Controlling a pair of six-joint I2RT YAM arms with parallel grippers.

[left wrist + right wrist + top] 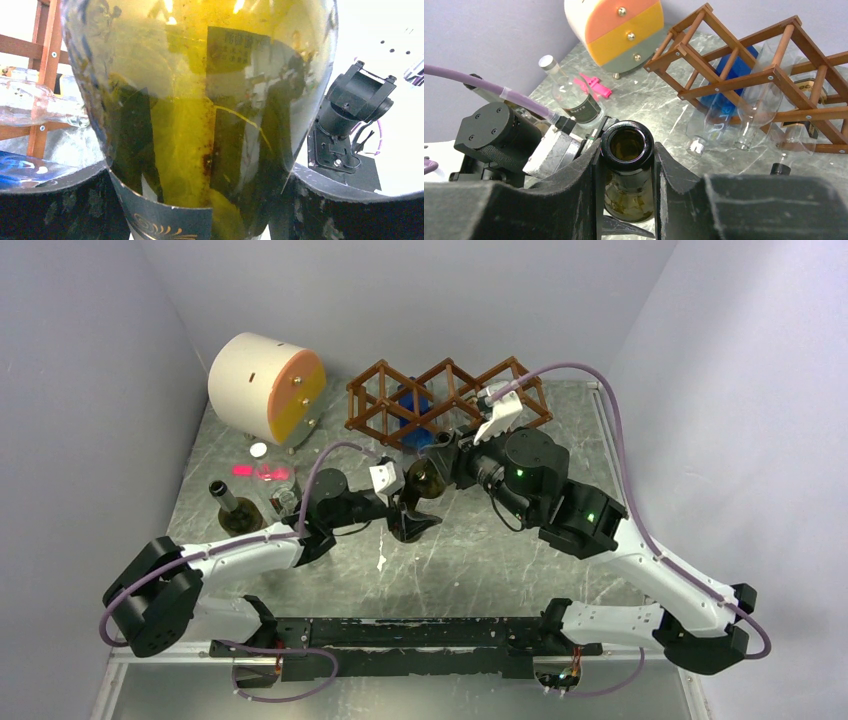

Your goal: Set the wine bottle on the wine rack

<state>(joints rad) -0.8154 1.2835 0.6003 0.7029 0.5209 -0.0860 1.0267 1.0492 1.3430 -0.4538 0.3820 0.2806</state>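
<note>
The wine bottle [425, 478], olive-green glass with an open mouth, hangs between both arms in the middle of the table. My right gripper [627, 165] is shut on its neck [627, 145], a finger pressed to each side just under the lip. The bottle's body [200, 100] fills the left wrist view. My left gripper [200, 200] stands around it with both fingers against the glass. The wine rack [450, 400], a reddish-brown lattice, stands just behind the bottle. It also shows at the upper right of the right wrist view [749, 75].
A cream-and-orange cylinder [265, 388] stands at the back left. A dark bottle [235, 508] and a small clear bottle [283, 498] stand behind my left arm, near a pink clip [596, 86]. A blue bottle [729, 67] and clear bottles [759, 107] lie in the rack.
</note>
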